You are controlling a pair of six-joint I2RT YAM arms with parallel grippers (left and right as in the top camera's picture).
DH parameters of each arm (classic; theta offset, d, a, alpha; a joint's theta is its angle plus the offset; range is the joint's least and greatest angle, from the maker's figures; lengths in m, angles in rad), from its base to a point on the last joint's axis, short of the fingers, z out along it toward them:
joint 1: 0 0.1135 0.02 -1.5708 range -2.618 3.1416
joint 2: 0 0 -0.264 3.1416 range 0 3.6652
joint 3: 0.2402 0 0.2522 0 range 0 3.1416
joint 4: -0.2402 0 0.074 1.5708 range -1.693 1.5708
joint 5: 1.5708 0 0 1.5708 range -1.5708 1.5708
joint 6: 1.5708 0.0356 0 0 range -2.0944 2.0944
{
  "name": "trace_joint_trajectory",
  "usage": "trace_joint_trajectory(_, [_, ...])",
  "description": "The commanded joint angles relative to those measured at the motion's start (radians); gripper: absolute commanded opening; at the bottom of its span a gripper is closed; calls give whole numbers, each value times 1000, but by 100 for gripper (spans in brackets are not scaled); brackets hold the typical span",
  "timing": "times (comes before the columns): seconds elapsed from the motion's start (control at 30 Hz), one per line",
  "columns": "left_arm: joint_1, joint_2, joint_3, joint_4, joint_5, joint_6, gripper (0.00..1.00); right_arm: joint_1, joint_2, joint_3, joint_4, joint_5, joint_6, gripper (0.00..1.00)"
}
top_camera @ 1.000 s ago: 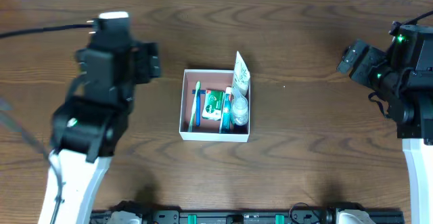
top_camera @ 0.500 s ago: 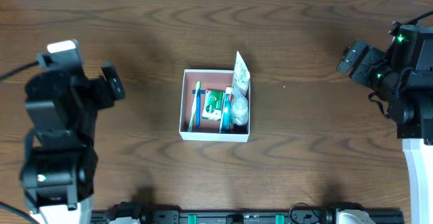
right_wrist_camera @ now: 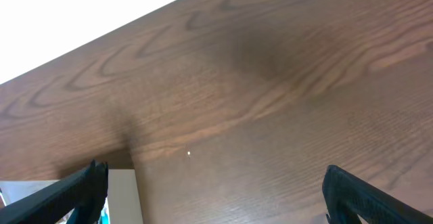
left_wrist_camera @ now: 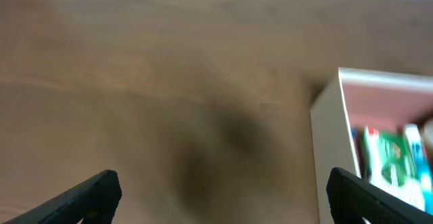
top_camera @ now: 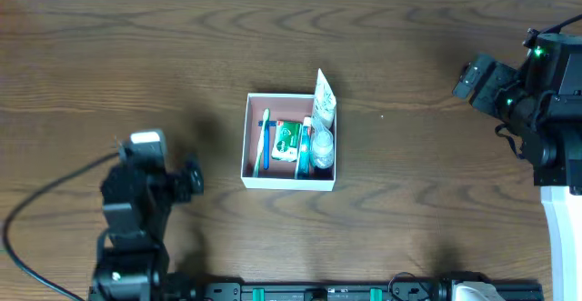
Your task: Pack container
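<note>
container (top_camera: 287,183) sits at about the middle of the table (top_camera: 436,28), square to the edges, open top. inside it: green-and-white toothbrush (top_camera: 265,142) along the left wall with a blue razor beside it, green packet (top_camera: 287,140) in the middle, clear bottle (top_camera: 321,146) by the right wall, white tube (top_camera: 324,96) leaning on the far right corner and sticking out over the rim.

left gripper (top_camera: 194,181) is near the near edge on the left side, pointing at the container, well apart from it. jaws wide, nothing between them. its wrist view is blurred and shows the container's left wall and the packet at the right.

right gripper (top_camera: 468,76) is by the right edge toward the far side, well apart from the container. jaws wide, holding nothing, bare table between them. a container corner shows bottom left in its wrist view.
</note>
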State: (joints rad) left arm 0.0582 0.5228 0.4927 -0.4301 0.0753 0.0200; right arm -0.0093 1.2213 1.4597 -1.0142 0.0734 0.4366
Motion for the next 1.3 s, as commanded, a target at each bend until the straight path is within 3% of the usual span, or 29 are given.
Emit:
trace_joint_trajectory(0.0, [6, -88, -86, 7, 53, 2, 98, -5, 1, 8, -1, -3, -4, 99])
trace_joint_trajectory(0.23, [-15, -262, -248, 6, 75, 2, 98, -5, 1, 8, -1, -3, -4, 99])
trace_joint_trajectory(0.53, [-37, -357, -357, 6, 75, -8, 98, -5, 1, 8, -1, -3, -4, 99])
trace_joint_trajectory(1.27, [-37, -382, -369, 6, 74, -9, 98, -5, 1, 8, -1, -3, -4, 99])
